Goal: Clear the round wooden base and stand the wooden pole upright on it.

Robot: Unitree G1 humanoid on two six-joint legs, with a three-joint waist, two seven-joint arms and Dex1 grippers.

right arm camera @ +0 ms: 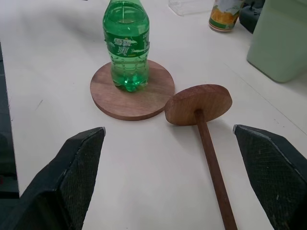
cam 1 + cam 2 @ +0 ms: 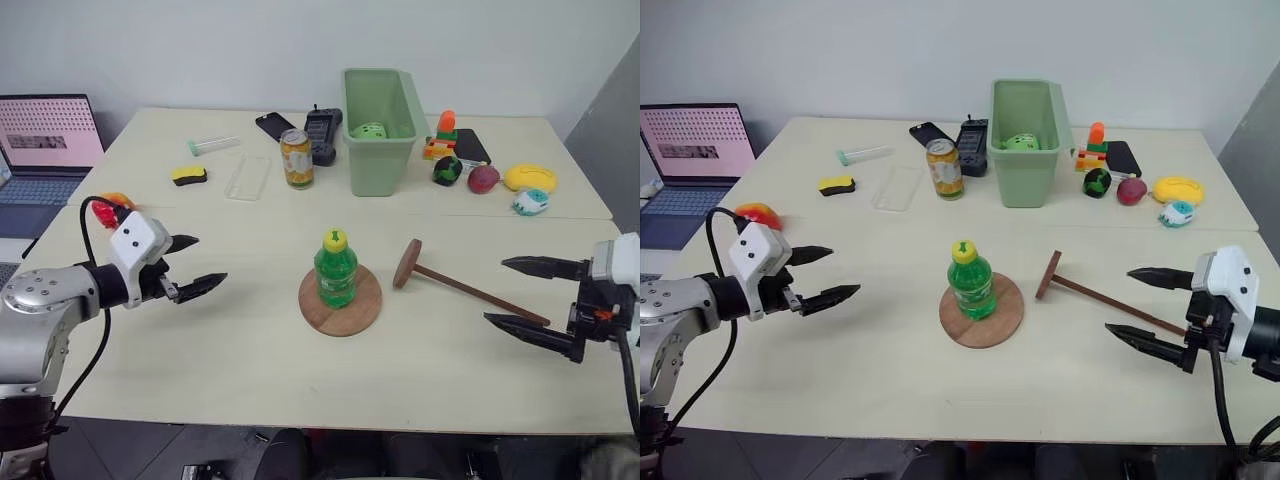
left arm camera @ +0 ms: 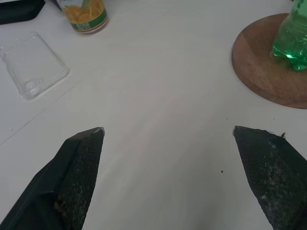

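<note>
The round wooden base point(image 2: 352, 315) lies flat at the table's middle, and a green bottle point(image 2: 335, 270) with a yellow cap stands upright on it. Just to its right the wooden pole point(image 2: 470, 290) lies on its side, its disc head point(image 2: 406, 263) tilted up toward the base and its rod running toward the right. My left gripper point(image 2: 192, 264) hovers open over the table well left of the base, holding nothing. My right gripper point(image 2: 520, 292) is open too, its fingers straddling the rod's far end without touching it.
At the back stand a green bin point(image 2: 380, 115), a drink can point(image 2: 296, 157), a black remote point(image 2: 323, 134), a phone point(image 2: 274, 125), a clear case point(image 2: 249, 176) and a yellow sponge point(image 2: 189, 175). Toys and fruit point(image 2: 485, 177) crowd the back right. A laptop point(image 2: 45, 135) sits far left.
</note>
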